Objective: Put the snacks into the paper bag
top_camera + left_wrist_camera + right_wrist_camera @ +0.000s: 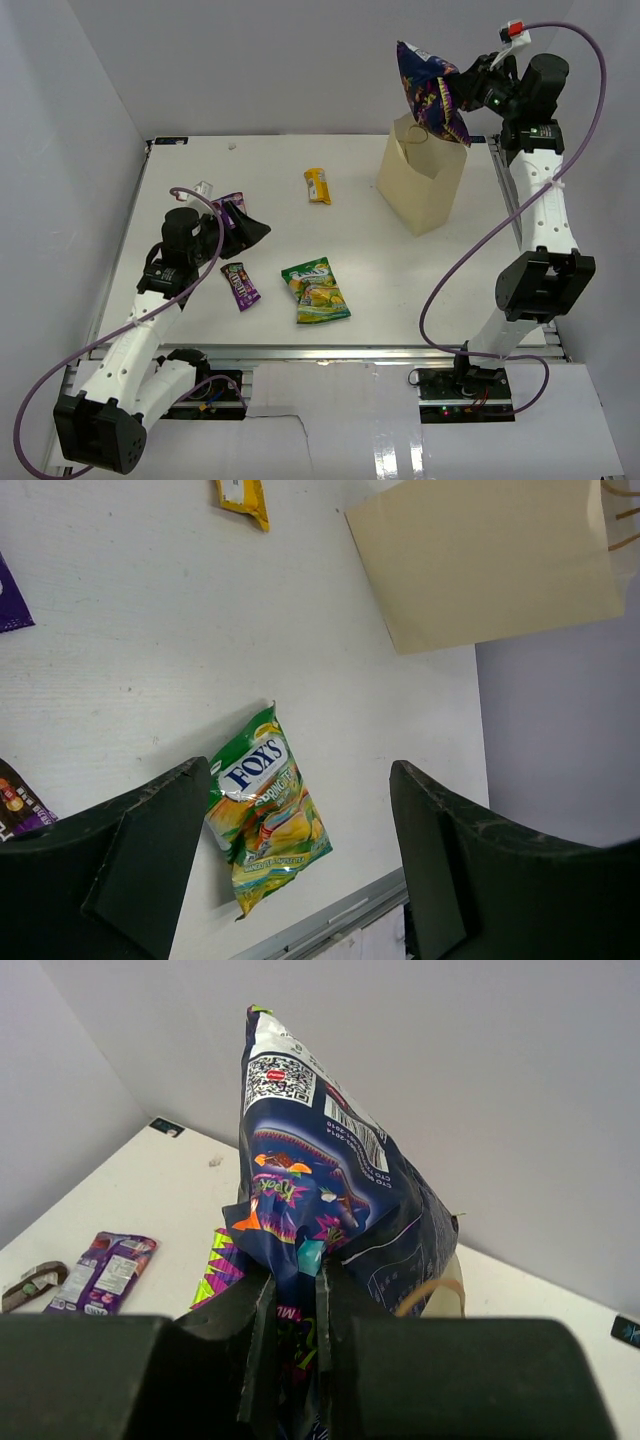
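White tabletop (270, 180), chip bag (428, 88) pinched — above paper bag (415, 190)

The right arm (540, 215) reaches up tall, its right gripper (462, 92) raised just above the paper bag (418, 190), fingers pinched tight on a chip bag (428, 85). The left arm (140, 330) leans low, well left of the paper bag, with the left gripper (245, 222) spread wide.

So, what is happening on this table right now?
The right pincer holds the dark blue chip bag in the air above the paper bag, not yet released. The left pincer is open and empty. The green-yellow pack, a purple candy pack and the small yellow bar lie on the table.
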